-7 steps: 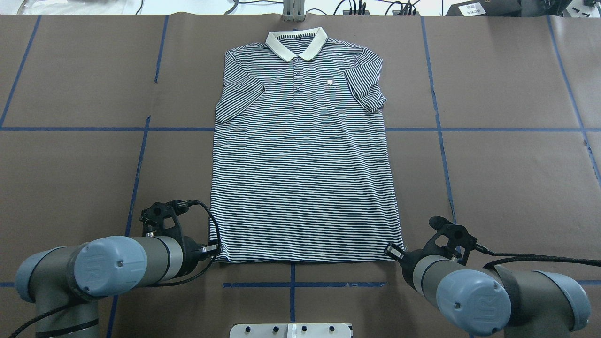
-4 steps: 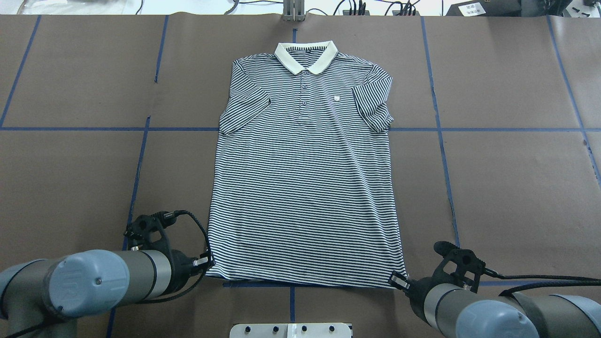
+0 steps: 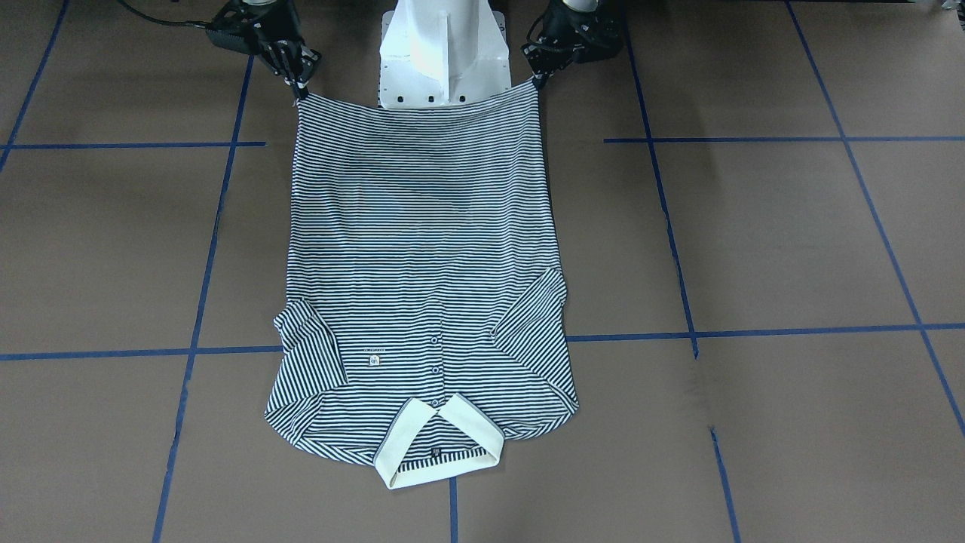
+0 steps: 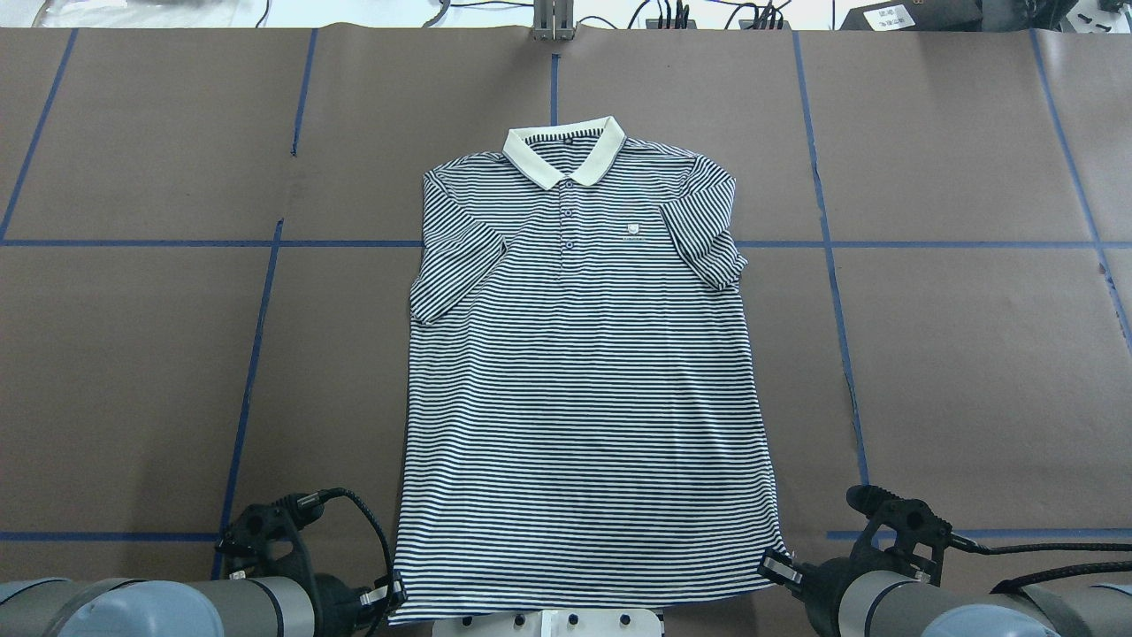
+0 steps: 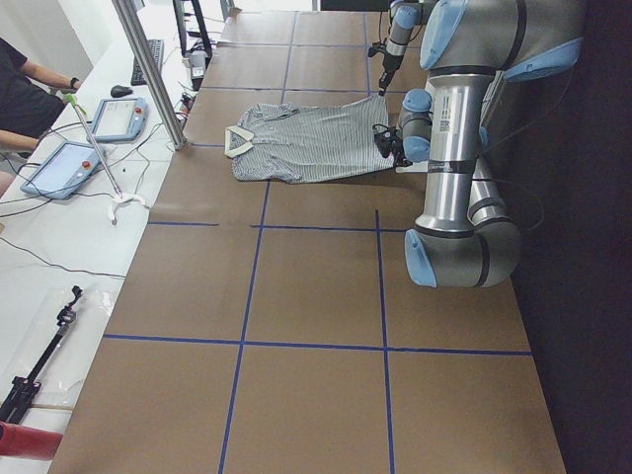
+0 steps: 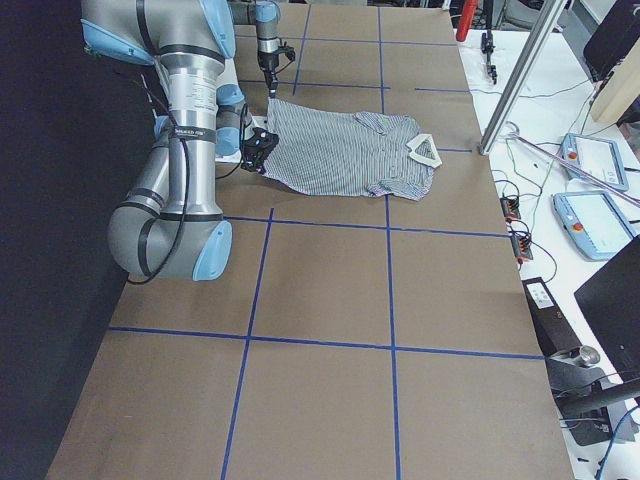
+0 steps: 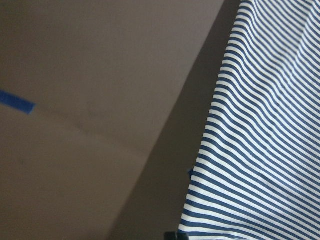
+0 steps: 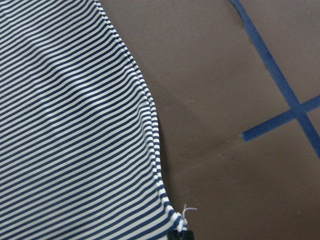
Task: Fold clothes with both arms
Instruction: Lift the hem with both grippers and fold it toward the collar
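A: At the middle of the table [image 4: 133, 354], one striped polo shirt [image 4: 575, 372] lies face-up and spread flat, with the collar [image 4: 563, 155] far from the robot and the hem [image 4: 575, 597] right at its base.

B: And both hem corners are pinched. The left end effector [image 4: 395, 594] is clamped on one corner and the right end effector [image 4: 774, 566] on the other. The front view shows the hem drawn taut between them, across the white pedestal [image 3: 441, 53].

A: So which step is this?

B: I read it as the grasp and straightening, with no fold made yet. The next move likely means raising the hem and carrying it forward toward the collar. Both arms would have to travel level and in step, or the stripes skew and the edge sags.

A: Give me the count.

B: One shirt, one cream collar, two short sleeves [image 4: 707, 234] angled in along the body, three buttons [image 4: 568, 215] on the placket and one chest logo patch [image 4: 631, 230]. Then two arms and two end effectors, both gripping cloth.
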